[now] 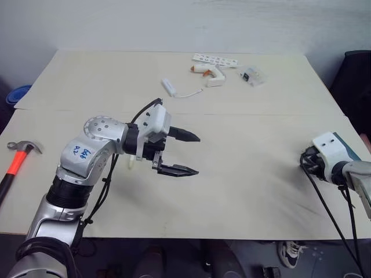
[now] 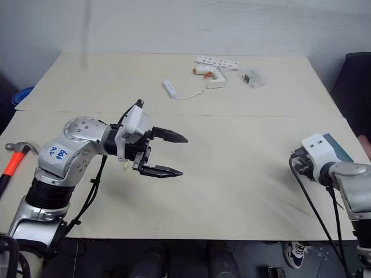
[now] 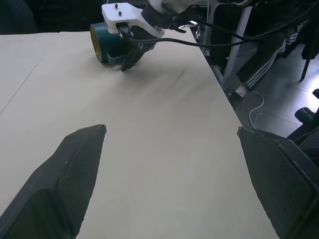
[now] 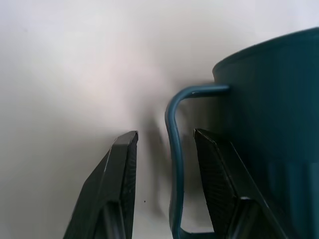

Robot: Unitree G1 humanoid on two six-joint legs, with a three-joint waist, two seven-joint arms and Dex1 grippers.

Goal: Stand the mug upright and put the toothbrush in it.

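The dark teal mug [image 3: 107, 42] lies on its side near the table's right edge, its yellow inside showing. My right gripper [image 4: 166, 133] is at it, partly open and closing. Its fingers straddle the mug's thin handle [image 4: 173, 164] with a gap on each side, one finger outside the loop and one against the mug wall [image 4: 269, 129]. In the head views the mug [image 1: 351, 152] peeks from behind that gripper's white housing. My left gripper [image 1: 184, 153] hovers open over the table's middle left, holding nothing. A pale thin end [image 1: 132, 164] pokes out from under the left wrist; it may be the toothbrush, otherwise hidden.
A hammer [image 1: 17, 157] with an orange handle lies at the left edge. At the back are a white stick device with a cord [image 1: 169, 87], a white-and-orange gun-shaped tool [image 1: 210, 75], a white strip [image 1: 215, 59] and a small clear box [image 1: 253, 76]. A person's leg [image 3: 261, 64] stands right of the table.
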